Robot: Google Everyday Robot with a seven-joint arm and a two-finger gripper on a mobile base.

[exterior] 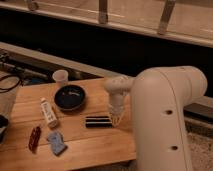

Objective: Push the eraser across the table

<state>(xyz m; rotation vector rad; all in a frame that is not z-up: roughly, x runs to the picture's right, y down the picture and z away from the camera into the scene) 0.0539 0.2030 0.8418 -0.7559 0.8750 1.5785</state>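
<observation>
The eraser [98, 121], a small black bar with white stripes, lies flat on the light wooden table [95, 145] right of centre. My gripper [117, 120] points down at the eraser's right end, touching or nearly touching it, just above the tabletop. The big white arm [165, 115] fills the right side and hides the table's right part.
A dark bowl [70, 97] sits left of the gripper, a small white cup [60, 76] behind it. A white tube [49, 112], a blue block [56, 142] and a red object [34, 138] lie at the left. The front edge is well below the eraser.
</observation>
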